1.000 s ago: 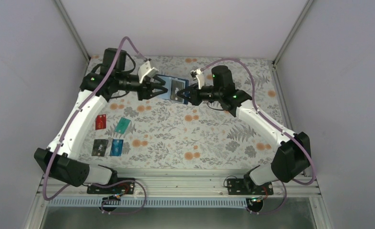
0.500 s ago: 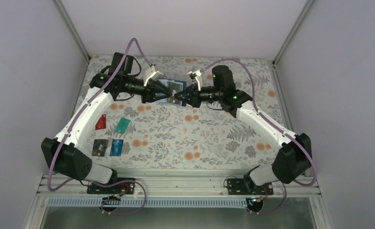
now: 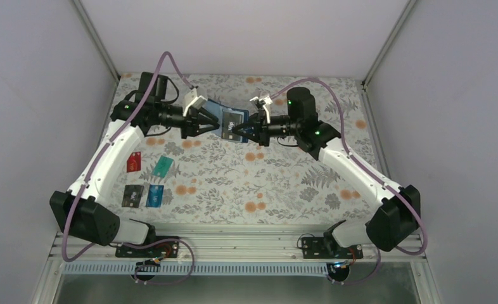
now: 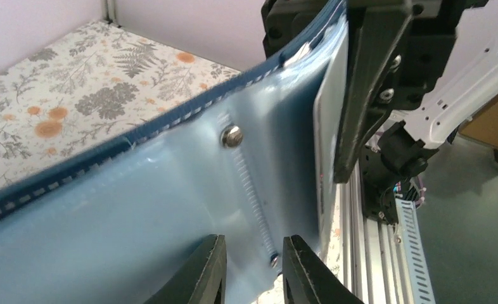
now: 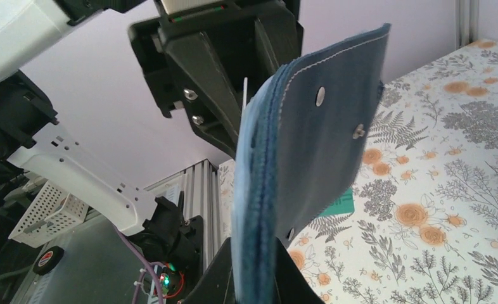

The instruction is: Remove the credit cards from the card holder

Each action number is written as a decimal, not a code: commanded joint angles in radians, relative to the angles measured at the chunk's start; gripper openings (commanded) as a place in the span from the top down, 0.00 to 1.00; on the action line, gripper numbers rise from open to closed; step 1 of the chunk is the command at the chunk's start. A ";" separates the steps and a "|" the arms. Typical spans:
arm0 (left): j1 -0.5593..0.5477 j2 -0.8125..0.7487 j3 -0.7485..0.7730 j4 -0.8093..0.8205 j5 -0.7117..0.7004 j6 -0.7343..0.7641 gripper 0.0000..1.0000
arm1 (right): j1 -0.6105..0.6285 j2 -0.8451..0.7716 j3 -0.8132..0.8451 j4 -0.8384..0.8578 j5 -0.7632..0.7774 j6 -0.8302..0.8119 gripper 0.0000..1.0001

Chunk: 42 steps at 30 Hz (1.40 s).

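1. We saw the card holder (image 3: 218, 115) held up off the bench (image 3: 284, 183), near the back middle, caught in the right claw.
2. The left claw (image 3: 206, 121) stood part open at the holder's left edge. In the left wrist view its fingers (image 4: 199, 275) stood close together, with the pale blue inner sheet running down between them.
3. The right claw (image 3: 244, 132) pinched the opposite edge. In the right wrist view the holder rose edge-on from between that claw's fingers, navy cover outward.
4. A metal snap stud (image 4: 232, 135) showed on the inner sheet.
5. From above, a dark card (image 3: 233, 121) with pale marks sat in the holder's pocket, close by the right claw. The left wrist view showed a pale card edge beside the right claw's black finger, and we could not tell whether it was the same card.
6. 4 cards lay flat on the bench's left side, well apart from the holder. A red credit card (image 3: 133, 162) and a teal credit card (image 3: 163, 166) lay farther back. A black credit card (image 3: 132, 195) and a blue credit card (image 3: 155, 196) lay nearer, just beside each other.
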 commanded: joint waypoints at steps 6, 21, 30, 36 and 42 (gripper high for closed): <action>-0.061 0.011 0.037 -0.048 0.042 0.076 0.87 | 0.017 -0.022 0.012 0.037 -0.021 -0.016 0.96; -0.015 -0.002 0.085 -0.241 0.281 0.305 0.80 | 0.006 -0.033 0.015 0.008 -0.017 -0.037 0.96; -0.049 0.017 0.055 -0.070 0.152 0.088 0.70 | 0.007 -0.022 0.037 -0.013 -0.062 -0.055 0.96; -0.054 0.019 0.040 -0.052 0.125 0.072 0.72 | 0.008 -0.029 0.034 -0.014 -0.075 -0.062 0.96; -0.095 0.048 0.040 -0.044 0.130 0.062 0.76 | 0.007 -0.016 0.039 -0.014 -0.070 -0.063 0.96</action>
